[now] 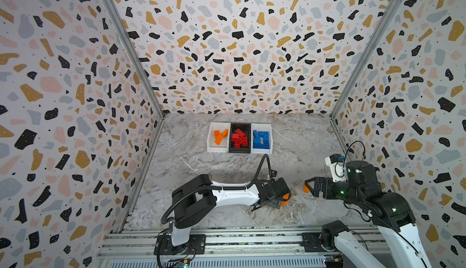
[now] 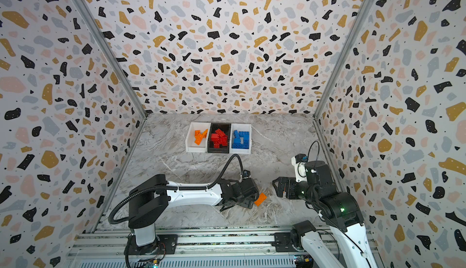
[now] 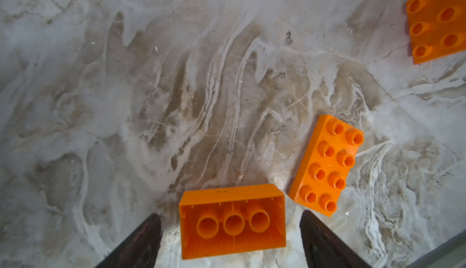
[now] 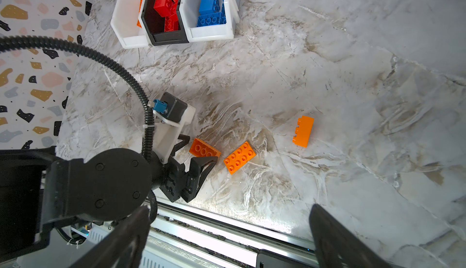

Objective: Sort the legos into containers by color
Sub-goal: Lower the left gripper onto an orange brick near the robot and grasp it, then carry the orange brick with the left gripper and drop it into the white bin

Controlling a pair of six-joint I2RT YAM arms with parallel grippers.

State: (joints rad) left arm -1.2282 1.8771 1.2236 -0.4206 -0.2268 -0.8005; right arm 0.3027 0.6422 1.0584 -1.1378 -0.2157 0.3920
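Three orange legos lie loose on the marble table. One [image 3: 232, 211] lies hollow side toward the left wrist camera, between the fingers of my left gripper [image 3: 232, 231], which is open with a gap on each side. A studded brick [image 3: 327, 165] lies right beside it, and a third [image 4: 303, 131] rests on its side further off. My right gripper [image 4: 232, 229] hangs open and holds nothing, near the table's front rail. Of the containers, the left white bin [image 1: 214, 149] holds orange legos, the black bin [image 1: 239, 151] red ones, the right white bin [image 1: 262, 152] blue ones.
The three bins stand in a row near the back wall. Patterned walls [image 1: 75, 128] enclose the table on three sides. An aluminium rail [image 1: 227, 239] with both arm bases runs along the front edge. The left arm's black cable [image 1: 262, 163] arcs above the table.
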